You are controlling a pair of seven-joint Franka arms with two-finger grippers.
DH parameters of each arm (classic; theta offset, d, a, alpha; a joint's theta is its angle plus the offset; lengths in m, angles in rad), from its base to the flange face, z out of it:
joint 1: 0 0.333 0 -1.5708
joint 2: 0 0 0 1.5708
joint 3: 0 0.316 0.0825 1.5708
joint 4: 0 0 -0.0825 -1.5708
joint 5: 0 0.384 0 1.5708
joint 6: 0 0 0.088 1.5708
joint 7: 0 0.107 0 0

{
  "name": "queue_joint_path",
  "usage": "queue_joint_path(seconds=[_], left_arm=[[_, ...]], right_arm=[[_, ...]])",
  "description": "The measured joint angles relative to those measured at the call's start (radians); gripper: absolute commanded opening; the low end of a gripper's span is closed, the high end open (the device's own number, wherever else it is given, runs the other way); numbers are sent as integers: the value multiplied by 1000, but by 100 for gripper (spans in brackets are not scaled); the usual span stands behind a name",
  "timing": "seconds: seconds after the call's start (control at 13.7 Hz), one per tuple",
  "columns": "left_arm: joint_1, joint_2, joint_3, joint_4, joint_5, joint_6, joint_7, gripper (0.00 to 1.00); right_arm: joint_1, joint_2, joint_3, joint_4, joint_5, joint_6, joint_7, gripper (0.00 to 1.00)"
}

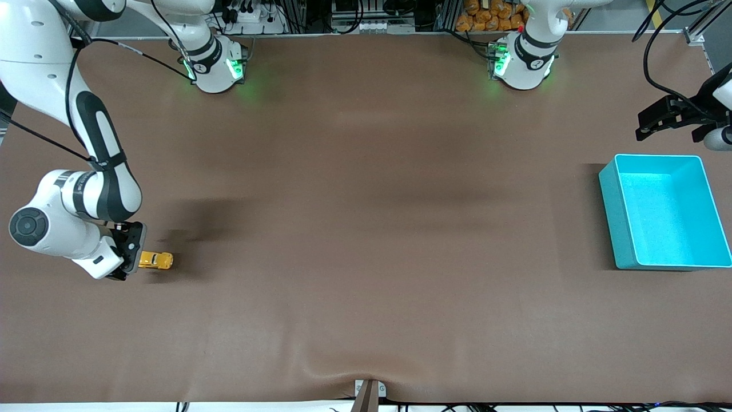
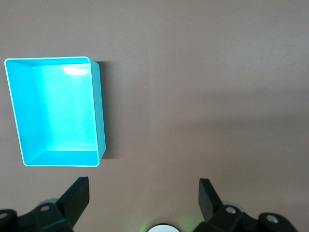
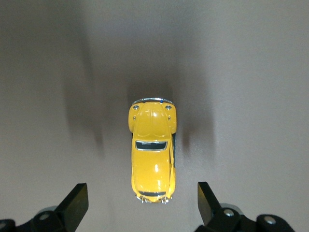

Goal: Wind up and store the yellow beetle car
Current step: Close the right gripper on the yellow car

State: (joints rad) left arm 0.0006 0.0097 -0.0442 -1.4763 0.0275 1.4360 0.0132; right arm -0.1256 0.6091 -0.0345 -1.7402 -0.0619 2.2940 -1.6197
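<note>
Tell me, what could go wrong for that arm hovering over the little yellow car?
The yellow beetle car is tiny and glossy, so the open right gripper above it might pinch it off-centre and let it squirt away or roll on its wheels. The turquoise bin sits at the left arm's end of the table, where the open left gripper waits, so a long carry could drop it.

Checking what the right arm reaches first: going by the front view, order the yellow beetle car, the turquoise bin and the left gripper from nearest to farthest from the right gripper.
1. yellow beetle car, just beside the open right gripper.
2. turquoise bin, at the left arm's end.
3. left gripper, open, above the table near the bin.
</note>
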Motion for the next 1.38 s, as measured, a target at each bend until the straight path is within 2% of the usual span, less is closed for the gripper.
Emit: queue_joint_path(seconds=[0.29, 0.51, 0.66, 0.73, 0.8, 1.38], left_arm=[[0, 0, 0, -1, 0, 0, -3, 100], [0, 0, 0, -1, 0, 0, -3, 100], [0, 0, 0, -1, 0, 0, -3, 100], [0, 0, 0, -1, 0, 0, -3, 100], [0, 0, 0, -1, 0, 0, -3, 100], [0, 0, 0, -2, 0, 0, -4, 100]], right_arm=[[0, 29, 1, 0, 57, 52, -60, 100], [0, 45, 4, 0, 65, 77, -61, 100], [0, 51, 5, 0, 74, 80, -62, 40], [0, 51, 5, 0, 77, 80, -63, 18], [0, 51, 5, 1, 78, 80, -63, 0], [0, 50, 4, 3, 78, 76, -63, 0]])
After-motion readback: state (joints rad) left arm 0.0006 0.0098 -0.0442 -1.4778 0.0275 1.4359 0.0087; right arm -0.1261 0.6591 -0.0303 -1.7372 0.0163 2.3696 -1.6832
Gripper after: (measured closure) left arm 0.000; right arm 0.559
